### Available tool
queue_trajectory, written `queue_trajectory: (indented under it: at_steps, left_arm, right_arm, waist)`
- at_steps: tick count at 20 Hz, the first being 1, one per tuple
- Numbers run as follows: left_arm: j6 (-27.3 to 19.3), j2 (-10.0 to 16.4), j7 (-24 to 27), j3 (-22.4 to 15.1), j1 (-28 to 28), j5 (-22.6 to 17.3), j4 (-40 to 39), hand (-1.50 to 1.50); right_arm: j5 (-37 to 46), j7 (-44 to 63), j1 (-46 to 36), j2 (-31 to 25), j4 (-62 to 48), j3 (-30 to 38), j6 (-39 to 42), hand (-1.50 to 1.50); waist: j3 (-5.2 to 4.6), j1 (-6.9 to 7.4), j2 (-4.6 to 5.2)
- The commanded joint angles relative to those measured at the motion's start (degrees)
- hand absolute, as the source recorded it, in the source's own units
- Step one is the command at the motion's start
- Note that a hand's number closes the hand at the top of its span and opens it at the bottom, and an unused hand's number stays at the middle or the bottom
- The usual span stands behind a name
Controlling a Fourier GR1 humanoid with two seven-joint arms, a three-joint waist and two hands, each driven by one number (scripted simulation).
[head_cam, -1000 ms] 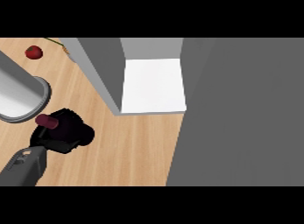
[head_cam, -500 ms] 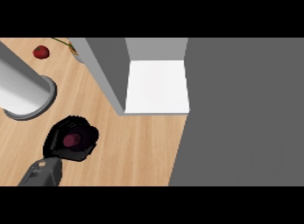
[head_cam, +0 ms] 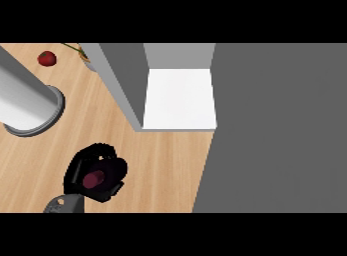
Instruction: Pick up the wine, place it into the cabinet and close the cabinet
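Only the dark red top of the wine bottle shows, seen end-on. My left hand is shut on it, black fingers curled round it and hiding the rest. The hand is over the wooden counter at the lower left, and its grey forearm enters from the lower edge. The cabinet stands up and to the right of the hand. Its open compartment shows a white floor. The hand and bottle are outside it, a short way from its front edge. The right hand does not show.
A big grey cylinder with a wider rim lies at the upper left, close to the hand. A small red round thing and a thin green stem lie at the far left. A wide flat grey surface fills the right side.
The left hand with the bottle has drifted right and toward the lower edge. The bottle's neck, first sticking out to the left, now points up inside the curled fingers.
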State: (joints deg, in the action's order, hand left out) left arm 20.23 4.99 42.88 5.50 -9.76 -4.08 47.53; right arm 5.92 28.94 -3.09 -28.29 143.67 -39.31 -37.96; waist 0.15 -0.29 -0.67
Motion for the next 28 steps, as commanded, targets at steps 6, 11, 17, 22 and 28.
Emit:
queue_trajectory:
  at_steps: [6, 11, 17, 22, 28]
  left_arm:
    - [-2.64, -4.90, -15.14, -7.19, 7.16, -2.95, 23.07, 1.50]
    - [-6.91, -4.97, -17.30, -15.80, 12.32, -5.34, 29.17, 1.50]
    - [-19.41, -4.99, -21.79, -21.68, 9.01, -4.04, 34.80, 1.50]
    - [-25.24, -4.99, -23.05, -21.59, 7.02, -3.92, 36.20, 1.50]
    - [-32.19, -4.99, -24.59, -22.15, -1.65, -2.29, 29.91, 1.50]
  right_arm:
    - [1.50, 4.47, 2.35, -3.43, 11.73, 2.01, 0.56, -1.50]
    - [3.38, 0.74, 6.17, -3.79, 13.27, -1.18, -1.07, -1.50]
    - [2.60, -3.20, 9.51, -5.05, 11.76, -1.21, -0.56, -1.50]
    - [2.95, -6.67, 12.31, -5.59, 11.93, -3.55, -0.82, -1.50]
    - [-0.50, -2.51, 8.11, -6.50, 13.02, 0.88, 0.15, -1.50]
  waist:
    - [-0.13, 0.14, 0.19]
    - [-0.17, -0.60, 0.13]
    - [-0.11, -0.80, 0.22]
    - [-0.11, -0.85, 0.25]
    - [-0.20, -1.03, 0.50]
